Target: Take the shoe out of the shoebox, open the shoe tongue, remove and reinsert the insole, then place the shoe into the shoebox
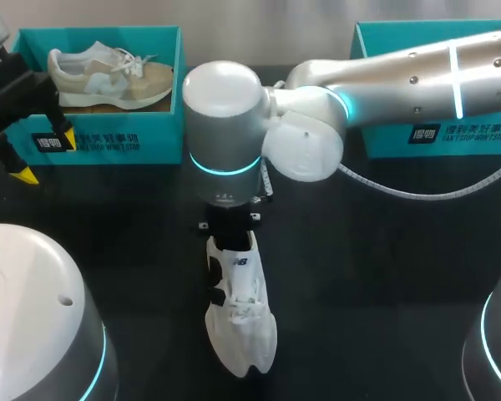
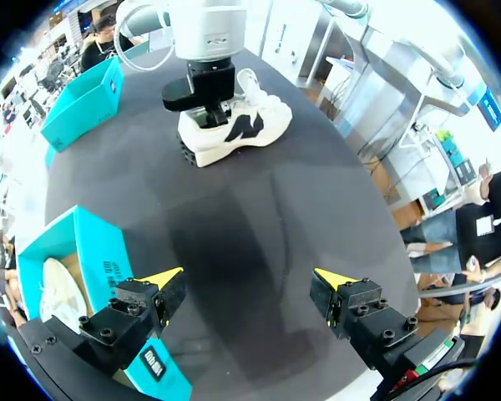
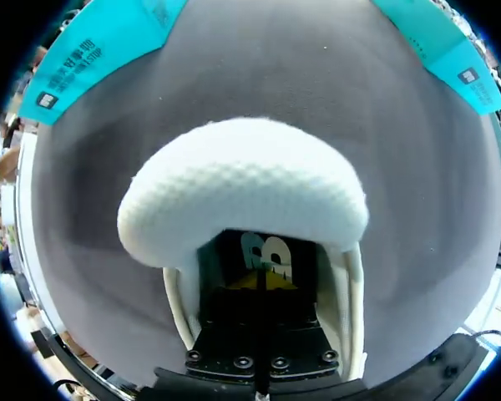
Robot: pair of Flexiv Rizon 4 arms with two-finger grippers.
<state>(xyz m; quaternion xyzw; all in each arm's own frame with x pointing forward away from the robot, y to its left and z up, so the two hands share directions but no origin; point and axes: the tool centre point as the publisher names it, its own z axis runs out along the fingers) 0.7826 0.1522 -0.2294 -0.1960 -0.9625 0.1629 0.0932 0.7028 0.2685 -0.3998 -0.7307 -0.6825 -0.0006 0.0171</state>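
The right arm [image 1: 401, 79] comes in from the right, reaches to the middle of the table [image 1: 384, 276] and turns its wrist straight down over the white shoe [image 1: 238, 317]. The shoe stands on its sole at the near middle, toe toward the near edge, with a dark logo on its side. The right hand [image 3: 265, 282] is sunk in the shoe's opening, narrow, its yellow tips side by side over the dark insole [image 3: 263, 251], which bears a pale logo. The left hand [image 2: 249, 277] hangs wide open and holds nothing at the far left, just in front of the left shoebox [image 1: 108, 138], which holds a beige shoe [image 1: 108, 75]. Both teal boxes, this one and the right shoebox [image 1: 451, 138], carry a dark label and dark print on the front wall.
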